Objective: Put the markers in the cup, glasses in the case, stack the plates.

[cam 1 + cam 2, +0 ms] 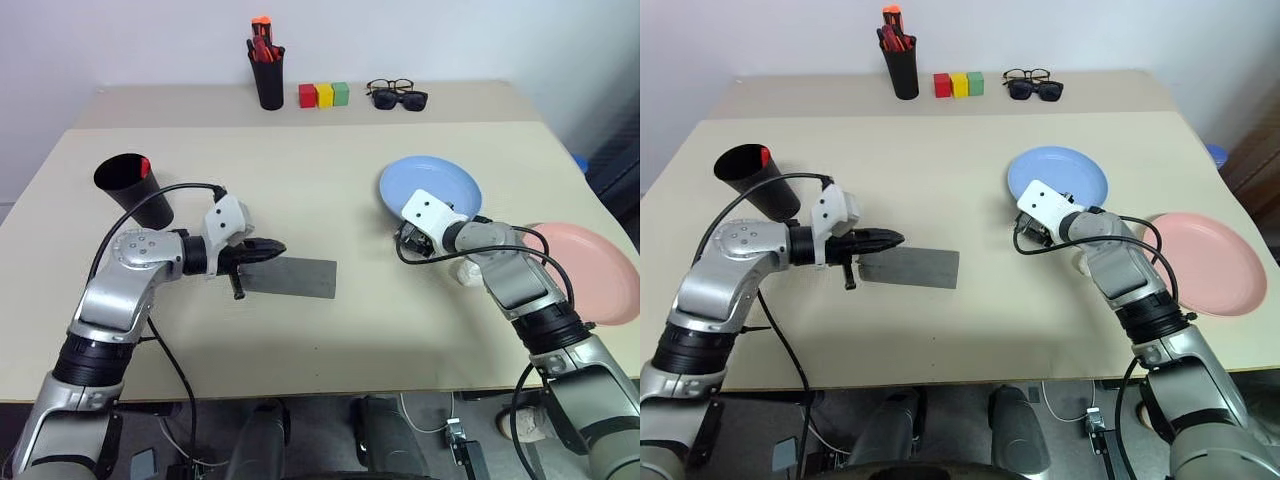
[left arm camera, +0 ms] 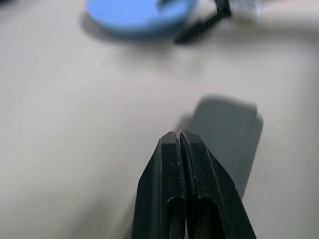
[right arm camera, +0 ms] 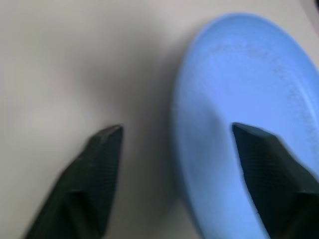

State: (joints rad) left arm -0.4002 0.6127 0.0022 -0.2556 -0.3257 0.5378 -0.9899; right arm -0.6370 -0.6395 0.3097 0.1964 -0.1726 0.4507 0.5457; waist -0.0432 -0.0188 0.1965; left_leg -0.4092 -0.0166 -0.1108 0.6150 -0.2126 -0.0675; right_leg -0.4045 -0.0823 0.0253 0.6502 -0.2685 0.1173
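Observation:
The grey case (image 1: 300,278) lies shut and flat on the table; the glasses are in plain view. My left gripper (image 1: 277,248) is shut and empty, its tips just over the case's near end (image 2: 229,129). The black cup (image 1: 133,188) stands at the left, and a marker's red cap (image 1: 146,166) shows at its rim. At the near edge of the light blue plate (image 1: 432,183) my right gripper (image 3: 177,128) is open. One finger (image 3: 264,159) is over the plate and the other over the table. The pink plate (image 1: 592,270) lies at the right edge.
At the back stand a black pen pot (image 1: 267,78) with red-orange pens, three coloured blocks (image 1: 323,95), a black-rimmed clear pair (image 1: 389,86) and black sunglasses (image 1: 401,99). A cable loops from each wrist.

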